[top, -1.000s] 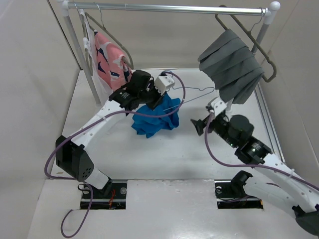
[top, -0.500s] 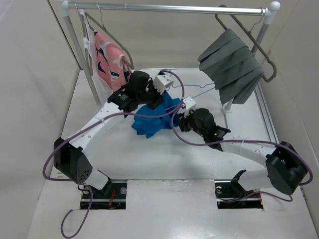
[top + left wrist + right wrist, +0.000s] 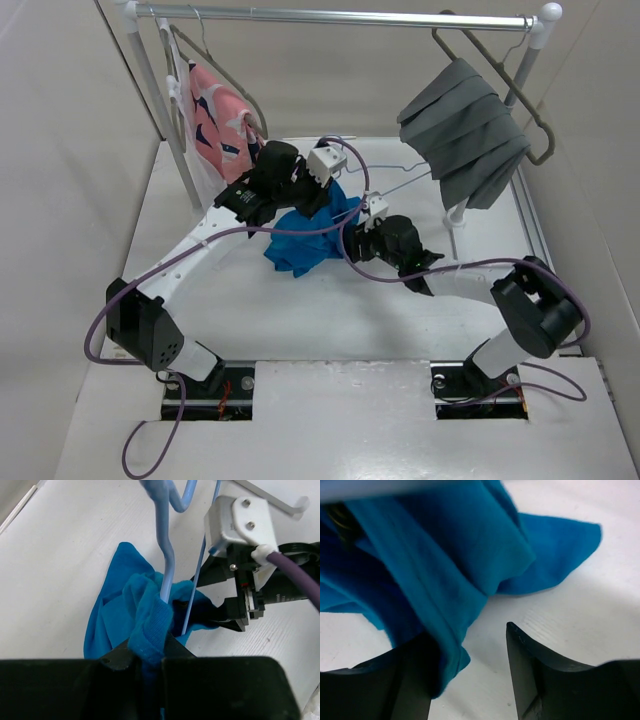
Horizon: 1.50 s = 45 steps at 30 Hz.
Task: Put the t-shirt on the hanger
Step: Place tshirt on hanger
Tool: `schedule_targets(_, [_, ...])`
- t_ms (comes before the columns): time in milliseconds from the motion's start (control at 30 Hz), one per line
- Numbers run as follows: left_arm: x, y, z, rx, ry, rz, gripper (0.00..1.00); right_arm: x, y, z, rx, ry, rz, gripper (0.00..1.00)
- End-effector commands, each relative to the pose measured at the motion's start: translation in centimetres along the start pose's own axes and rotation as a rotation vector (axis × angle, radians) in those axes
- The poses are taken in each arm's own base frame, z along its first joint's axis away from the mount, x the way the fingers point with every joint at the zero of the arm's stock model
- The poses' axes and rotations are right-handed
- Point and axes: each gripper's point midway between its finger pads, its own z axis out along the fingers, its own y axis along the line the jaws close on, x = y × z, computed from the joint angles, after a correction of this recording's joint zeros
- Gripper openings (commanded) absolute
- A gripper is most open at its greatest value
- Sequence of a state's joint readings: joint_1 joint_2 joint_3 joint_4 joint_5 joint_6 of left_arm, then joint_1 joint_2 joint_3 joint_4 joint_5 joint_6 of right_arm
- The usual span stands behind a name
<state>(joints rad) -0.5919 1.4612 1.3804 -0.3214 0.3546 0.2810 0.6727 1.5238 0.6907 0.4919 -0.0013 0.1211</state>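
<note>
The bright blue t-shirt (image 3: 305, 240) hangs bunched over the middle of the table, held up by my left gripper (image 3: 318, 198). In the left wrist view that gripper (image 3: 150, 652) is shut on the ribbed collar of the t-shirt (image 3: 112, 625). The thin light-blue hanger (image 3: 165, 555) runs down into the collar opening, and its wire (image 3: 400, 180) sticks out to the right. My right gripper (image 3: 352, 243) is low at the shirt's right edge. In the right wrist view it (image 3: 470, 670) is open, and a fold of the t-shirt (image 3: 445, 555) drapes over its left finger (image 3: 415, 680).
A clothes rail (image 3: 340, 15) crosses the back. A pink patterned garment (image 3: 222, 120) hangs at its left and a pleated grey cloth (image 3: 465, 130) at its right, both on thicker hangers. The rail's posts (image 3: 165, 110) stand at the table's back corners, and walls close in both sides.
My right arm has swung left from the right side to the shirt's lower right edge, and its jaws have narrowed somewhat. The left gripper has kept its hold almost in place.
</note>
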Motion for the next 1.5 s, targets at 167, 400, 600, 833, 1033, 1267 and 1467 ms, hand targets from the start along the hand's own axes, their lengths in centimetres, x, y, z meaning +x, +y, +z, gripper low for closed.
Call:
schedule_targets(167, [-2.8, 0.5, -1.4, -0.029, -0.105, -0.028, 0.0, -1.2, 1.8, 1.2, -0.108, -0.069, 0.062, 0.17])
schedule_targets(400, [0.2, 3.2, -4.4, -0.008, -0.081, 0.056, 0.0, 3.0, -5.4, -7.8, 0.14, -0.031, 0.205, 0.0])
schedule_targets(600, [6.7, 1.5, -5.7, 0.134, 0.014, 0.442, 0.0, 2.7, -8.6, -14.6, 0.303, -0.035, 0.188, 0.0])
schedule_targets(833, [9.1, 2.3, -6.1, 0.076, 0.054, 0.581, 0.0, 1.5, -11.4, -19.0, 0.439, -0.037, 0.179, 0.0])
schedule_targets(1033, [12.0, 8.6, -5.2, -0.19, 0.258, 0.65, 0.0, -0.9, -12.1, -22.0, 0.491, 0.034, 0.074, 0.0])
schedule_targets(1267, [13.4, 9.5, -4.4, -0.195, 0.329, 0.684, 0.0, -5.8, -12.4, -23.9, 0.495, 0.087, -0.124, 0.0])
schedule_targets(1467, [13.9, 11.3, -4.3, -0.256, 0.439, 0.675, 0.0, -6.9, -12.0, -23.1, 0.398, 0.177, -0.286, 0.0])
